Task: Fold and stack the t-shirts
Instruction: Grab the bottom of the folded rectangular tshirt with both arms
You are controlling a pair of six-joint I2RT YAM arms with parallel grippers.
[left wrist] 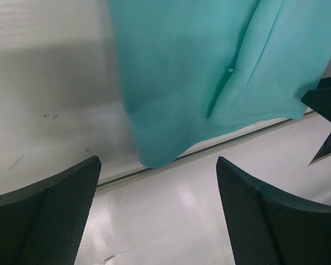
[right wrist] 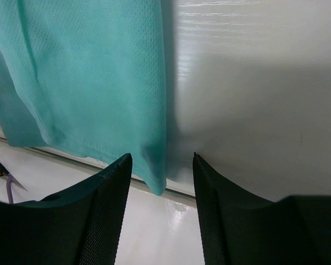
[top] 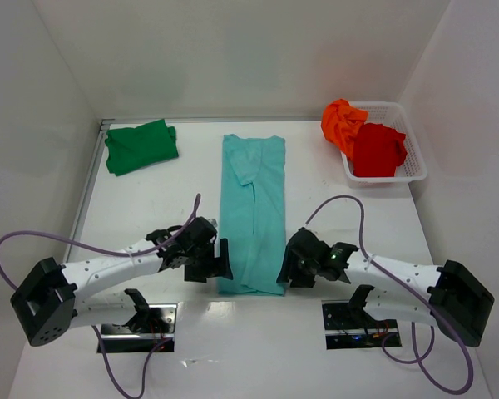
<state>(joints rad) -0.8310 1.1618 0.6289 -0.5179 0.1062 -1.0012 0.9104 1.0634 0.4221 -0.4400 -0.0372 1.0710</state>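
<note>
A light teal t-shirt (top: 254,212) lies flat mid-table, folded lengthwise into a long strip. My left gripper (top: 222,264) sits at its near left corner. In the left wrist view this gripper (left wrist: 157,161) is open wide, with the teal corner (left wrist: 198,66) just beyond the fingertips and nothing between them. My right gripper (top: 286,271) is at the near right corner. In the right wrist view it (right wrist: 160,157) is open, and the tip of the teal hem (right wrist: 88,72) hangs between its fingers unpinched. A folded dark green t-shirt (top: 141,147) lies at the back left. The orange t-shirt (top: 343,123) and red t-shirt (top: 377,150) are crumpled in the basket.
The white mesh basket (top: 417,166) stands at the back right against the right wall. White walls close in the table on three sides. A seam in the tabletop (left wrist: 248,135) runs under the teal shirt's near edge. Purple cables (top: 91,245) loop over both arms.
</note>
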